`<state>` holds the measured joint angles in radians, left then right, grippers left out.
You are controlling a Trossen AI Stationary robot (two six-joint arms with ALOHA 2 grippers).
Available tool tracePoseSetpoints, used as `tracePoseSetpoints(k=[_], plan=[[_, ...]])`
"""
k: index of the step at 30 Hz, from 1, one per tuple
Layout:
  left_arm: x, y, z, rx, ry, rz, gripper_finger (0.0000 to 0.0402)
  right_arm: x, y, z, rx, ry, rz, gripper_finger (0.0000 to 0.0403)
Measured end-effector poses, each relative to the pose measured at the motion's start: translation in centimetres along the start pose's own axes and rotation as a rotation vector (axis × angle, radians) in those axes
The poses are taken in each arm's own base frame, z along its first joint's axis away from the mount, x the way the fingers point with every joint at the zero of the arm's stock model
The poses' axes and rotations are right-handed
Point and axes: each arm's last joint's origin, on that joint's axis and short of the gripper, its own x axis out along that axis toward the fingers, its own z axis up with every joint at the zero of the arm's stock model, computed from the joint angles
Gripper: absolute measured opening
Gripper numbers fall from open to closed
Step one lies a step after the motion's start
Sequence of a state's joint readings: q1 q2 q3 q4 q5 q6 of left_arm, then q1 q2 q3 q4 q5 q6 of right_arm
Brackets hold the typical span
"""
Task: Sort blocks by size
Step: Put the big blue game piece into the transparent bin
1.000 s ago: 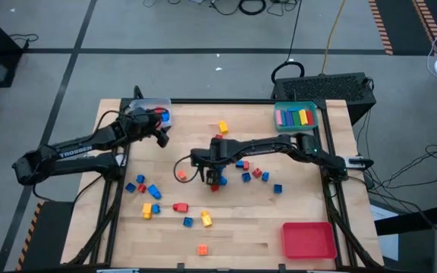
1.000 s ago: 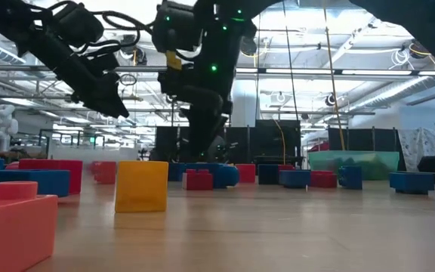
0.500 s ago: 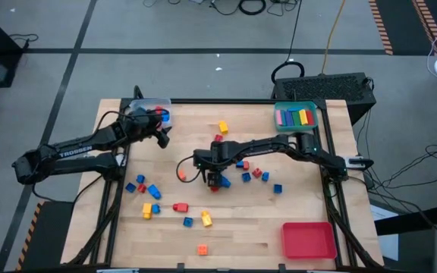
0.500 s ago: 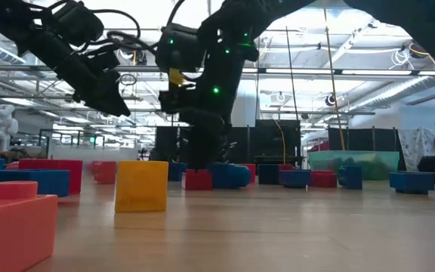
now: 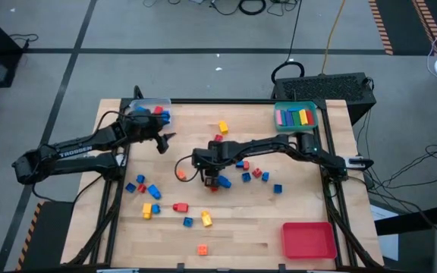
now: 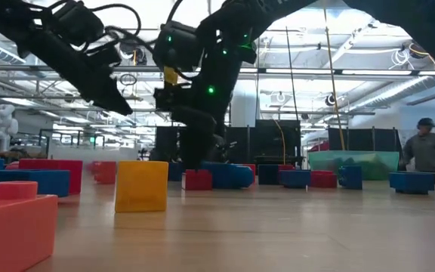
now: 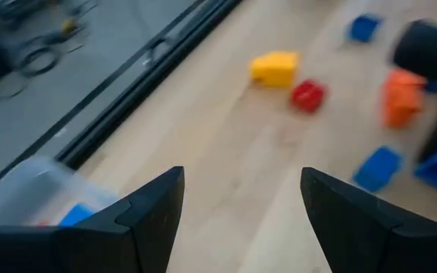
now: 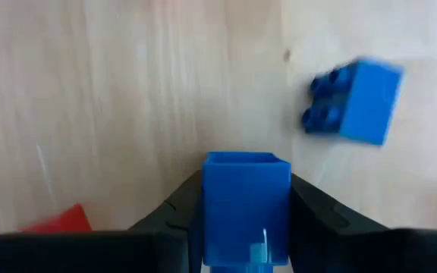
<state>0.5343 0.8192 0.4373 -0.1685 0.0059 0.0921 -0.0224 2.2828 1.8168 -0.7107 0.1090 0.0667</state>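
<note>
two dark fingers of the right gripper are pinching a small blue block near the middle of the wooden table, and lifting it straight up looks wise so the red block and the other blue block nearby are not getting knocked. the left gripper is hanging empty with fingers spread, just beside the clear tray. a person is standing in the bright room beyond.
</note>
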Motion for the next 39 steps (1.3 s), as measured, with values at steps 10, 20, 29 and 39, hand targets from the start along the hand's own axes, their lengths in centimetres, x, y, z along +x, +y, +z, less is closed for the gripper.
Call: tracePoseSetpoints(k=[10,20,29,39], plan=[[0.0,-2.2,0.4,0.184,-0.089,-0.275,0.0265,-4.5,-0.9,2.8,0.037,-0.279,-0.154,0.0112],[0.1,-4.1,0.3,0.306,-0.097,-0.364,0.0265,-7.1,-1.0,4.8,-0.034,-0.501,-0.171,0.0112],[0.0,-4.9,0.8,0.337,-0.156,-0.392,0.0265,-7.3,-0.8,5.2,-0.058,-0.551,-0.168,0.0112],[-0.2,-5.5,0.7,0.353,-0.155,-0.425,0.0265,-7.8,-0.4,6.0,-0.084,-0.649,-0.077,0.0112]])
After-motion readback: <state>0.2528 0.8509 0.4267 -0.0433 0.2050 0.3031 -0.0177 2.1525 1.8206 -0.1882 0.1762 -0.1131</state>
